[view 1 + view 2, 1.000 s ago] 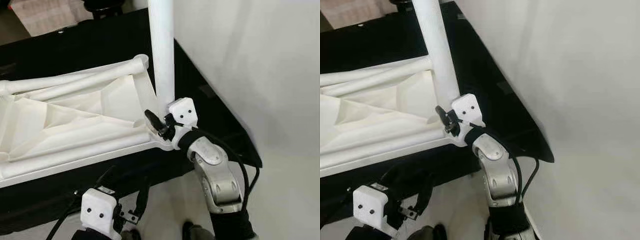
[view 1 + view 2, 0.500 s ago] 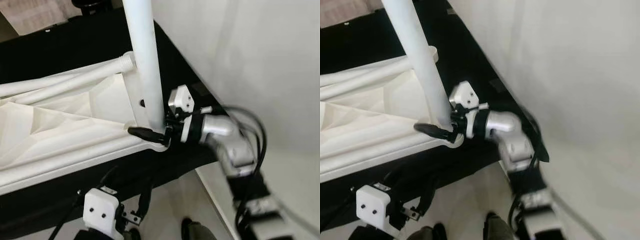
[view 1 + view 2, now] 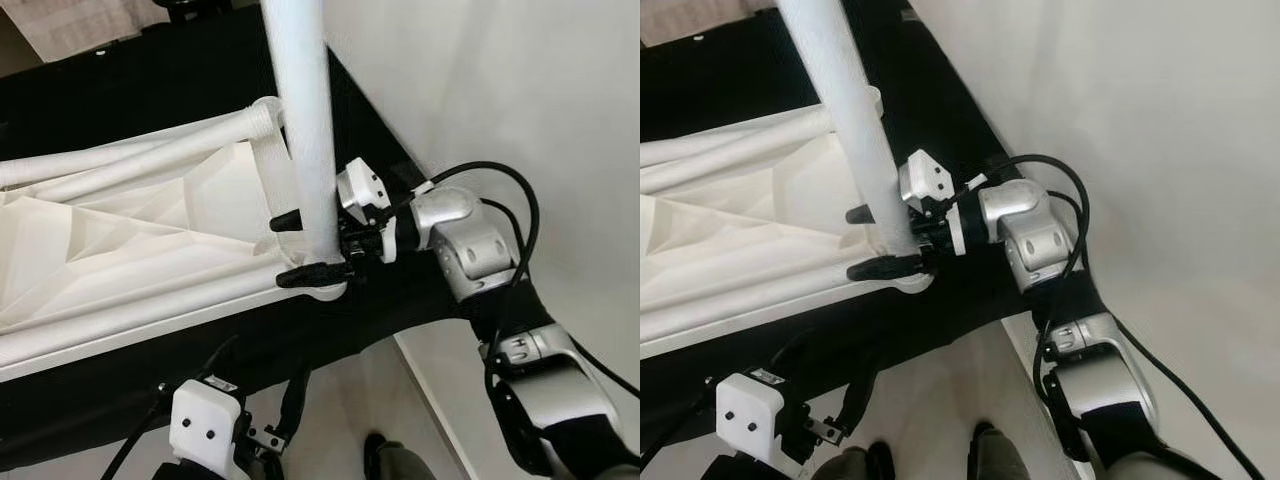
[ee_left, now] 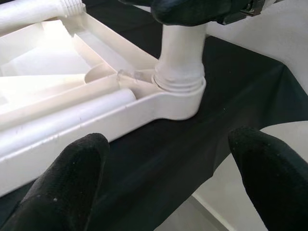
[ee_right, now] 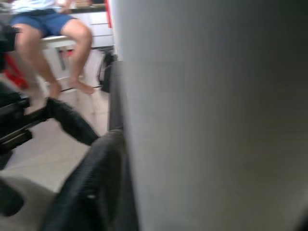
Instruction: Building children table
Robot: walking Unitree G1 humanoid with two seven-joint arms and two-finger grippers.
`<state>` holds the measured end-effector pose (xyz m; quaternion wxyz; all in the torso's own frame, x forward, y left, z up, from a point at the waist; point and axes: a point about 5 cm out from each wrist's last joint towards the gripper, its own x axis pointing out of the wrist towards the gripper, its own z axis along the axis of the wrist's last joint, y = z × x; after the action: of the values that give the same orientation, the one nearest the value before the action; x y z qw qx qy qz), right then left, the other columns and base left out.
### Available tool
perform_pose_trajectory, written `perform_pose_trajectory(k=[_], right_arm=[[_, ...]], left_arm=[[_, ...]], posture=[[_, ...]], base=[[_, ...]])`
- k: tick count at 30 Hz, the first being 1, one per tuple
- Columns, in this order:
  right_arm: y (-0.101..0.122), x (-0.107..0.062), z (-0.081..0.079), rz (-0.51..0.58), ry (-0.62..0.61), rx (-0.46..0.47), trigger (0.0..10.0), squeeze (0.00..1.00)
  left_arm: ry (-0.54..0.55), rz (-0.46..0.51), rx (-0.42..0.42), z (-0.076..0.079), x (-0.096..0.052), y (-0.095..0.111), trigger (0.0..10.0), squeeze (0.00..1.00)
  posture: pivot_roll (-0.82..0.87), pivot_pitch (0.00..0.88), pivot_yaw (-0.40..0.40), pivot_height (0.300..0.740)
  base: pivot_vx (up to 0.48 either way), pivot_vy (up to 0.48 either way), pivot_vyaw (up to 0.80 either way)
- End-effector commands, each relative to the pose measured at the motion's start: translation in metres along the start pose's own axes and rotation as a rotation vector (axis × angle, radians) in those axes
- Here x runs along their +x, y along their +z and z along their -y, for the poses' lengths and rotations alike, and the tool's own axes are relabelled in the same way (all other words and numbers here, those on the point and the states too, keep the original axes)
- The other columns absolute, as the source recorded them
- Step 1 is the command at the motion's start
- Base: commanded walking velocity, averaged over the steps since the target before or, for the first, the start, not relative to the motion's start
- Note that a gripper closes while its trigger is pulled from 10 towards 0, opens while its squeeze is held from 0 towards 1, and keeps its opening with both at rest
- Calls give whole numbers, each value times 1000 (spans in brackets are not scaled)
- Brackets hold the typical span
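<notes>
Your right gripper (image 3: 312,246) rolled since earlier, fingers now clamping upright table leg (image 3: 300,110); right wrist view adds seated person (image 5: 50,38); left gripper (image 4: 168,178) wide, empty.

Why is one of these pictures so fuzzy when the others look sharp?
In the right wrist view the white table leg sits right against the lens, so it blurs into a grey slab. The left eye view is sharp, showing the right gripper around that leg. The left wrist view is clear farther off; only its near black fingers are soft.
</notes>
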<state>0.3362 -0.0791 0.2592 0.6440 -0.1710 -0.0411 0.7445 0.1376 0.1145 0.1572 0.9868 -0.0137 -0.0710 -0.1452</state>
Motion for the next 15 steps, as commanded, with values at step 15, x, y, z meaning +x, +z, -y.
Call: perform_pose_trajectory(k=[15], right_arm=[[-53, -7, -34, -162, -1182, 139, 0, 0]], left_arm=[[4, -17, -3, -3, -3, -1, 10000, 0]], posture=[[-9, 300, 33, 740]], base=[[0, 0, 0]])
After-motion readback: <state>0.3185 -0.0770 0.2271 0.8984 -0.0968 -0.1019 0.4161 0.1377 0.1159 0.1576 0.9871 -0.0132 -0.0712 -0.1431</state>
